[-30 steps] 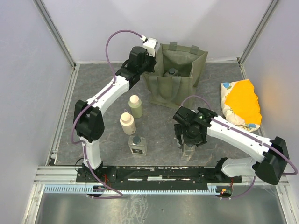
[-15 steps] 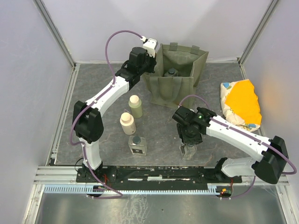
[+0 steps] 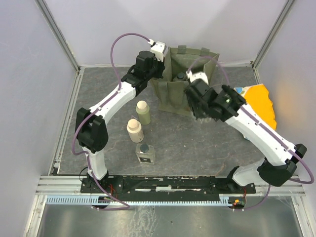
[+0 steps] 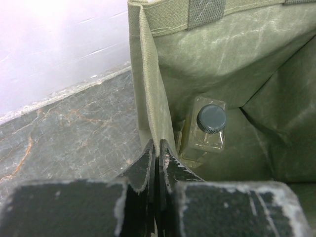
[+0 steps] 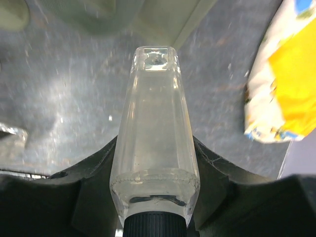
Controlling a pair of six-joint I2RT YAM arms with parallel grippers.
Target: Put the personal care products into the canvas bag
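The olive-green canvas bag [image 3: 192, 79] stands open at the back. My left gripper [image 3: 161, 63] is shut on its left rim [image 4: 148, 98], and its fingertips [image 4: 148, 158] pinch the fabric. One clear bottle with a dark cap [image 4: 210, 123] stands inside the bag [image 3: 180, 76]. My right gripper [image 3: 196, 108] hangs raised in front of the bag, shut on a clear square bottle [image 5: 154, 138] held cap-end in the jaws; the arm hides this bottle from the top camera. The olive-green bottle [image 3: 143, 112], the cream bottle [image 3: 135, 131] and a clear bottle [image 3: 144, 153] stand on the table at left.
The orange and cream packet [image 3: 264, 106] lies at the right, partly behind my right arm, and also shows in the right wrist view [image 5: 289, 79]. Walls enclose the grey table [image 3: 98, 89]; a metal rail [image 3: 158, 182] runs along its near edge.
My right gripper has lifted the clear bottle off the table near the front and carried it up and back, close to the front of the bag. The left arm has not moved.
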